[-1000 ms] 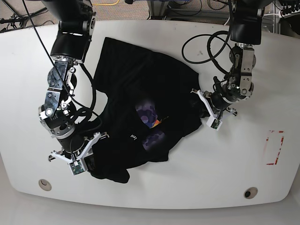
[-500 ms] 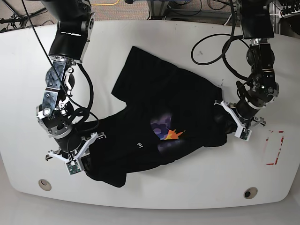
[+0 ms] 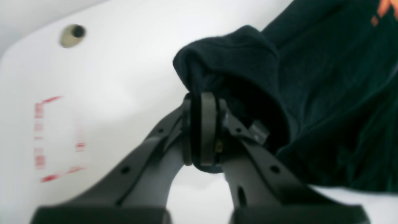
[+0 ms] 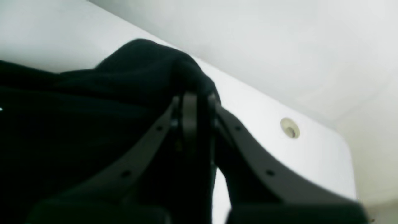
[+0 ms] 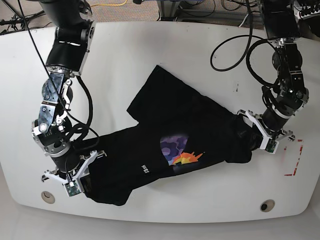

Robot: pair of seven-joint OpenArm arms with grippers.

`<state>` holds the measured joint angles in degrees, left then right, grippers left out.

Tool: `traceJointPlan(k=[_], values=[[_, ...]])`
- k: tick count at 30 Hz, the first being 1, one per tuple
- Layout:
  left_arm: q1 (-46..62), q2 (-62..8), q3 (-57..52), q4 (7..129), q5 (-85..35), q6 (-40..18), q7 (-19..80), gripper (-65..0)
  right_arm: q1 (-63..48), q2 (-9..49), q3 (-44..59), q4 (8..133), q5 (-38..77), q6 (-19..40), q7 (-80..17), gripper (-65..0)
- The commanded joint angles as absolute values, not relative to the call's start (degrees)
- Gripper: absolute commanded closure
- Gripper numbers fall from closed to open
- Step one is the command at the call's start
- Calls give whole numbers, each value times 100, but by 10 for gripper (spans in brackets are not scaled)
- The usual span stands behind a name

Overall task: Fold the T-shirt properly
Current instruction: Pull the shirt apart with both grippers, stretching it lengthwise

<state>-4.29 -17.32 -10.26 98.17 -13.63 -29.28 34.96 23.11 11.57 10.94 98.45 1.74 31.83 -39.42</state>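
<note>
The black T-shirt (image 5: 195,115) is held up, stretched between my grippers over the white table (image 5: 150,55), its purple and orange print (image 5: 179,152) facing up near the middle. In the base view my left gripper (image 5: 254,138) is at the shirt's right end, shut on a bunched fold of cloth. The left wrist view shows that left gripper (image 3: 202,99) pinching the dark T-shirt (image 3: 326,93). My right gripper (image 5: 84,176) is at the shirt's lower left end, also shut on fabric. In the right wrist view the right gripper (image 4: 194,98) is clamped on a hump of the T-shirt (image 4: 77,124).
A red tape outline (image 5: 294,157) marks the table just right of my left gripper, and the red tape outline (image 3: 56,140) also appears in the left wrist view. Round holes (image 5: 48,196) (image 5: 267,205) sit near the table's front edge. Black cables (image 5: 235,50) loop by the left arm.
My left gripper has pulled its end of the shirt rightward toward the red outline. The shirt has slid right and stretched flatter. My right gripper has shifted slightly down and left, still holding cloth.
</note>
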Motion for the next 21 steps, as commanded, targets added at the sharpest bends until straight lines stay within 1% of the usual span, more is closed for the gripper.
traceJointPlan(k=[1,6,8,14,21], values=[[-582,-1898,-1107,10059,-1419,-2922,3353,-1,2662,1273,1117,9929,211,3125,-3735,-5],[-721,-2009,-1183,10168,-1458,-2936,3383,-1,2847,1328,1117,9904,202,3124,-3753,-6],[-864,-2073,-1262,10199,-1480,-2767,3355,-1,2950,1333,1151,9891,204,3159,-3750,-10],[-1192,-2156,-1423,10268,-1535,-2527,3422,0,3160,1385,1167,9848,204,3162,-3768,-11],[-1615,-2199,-1799,10186,-1479,-2496,3850,0,3512,1522,1169,9693,213,3182,-3842,-12]])
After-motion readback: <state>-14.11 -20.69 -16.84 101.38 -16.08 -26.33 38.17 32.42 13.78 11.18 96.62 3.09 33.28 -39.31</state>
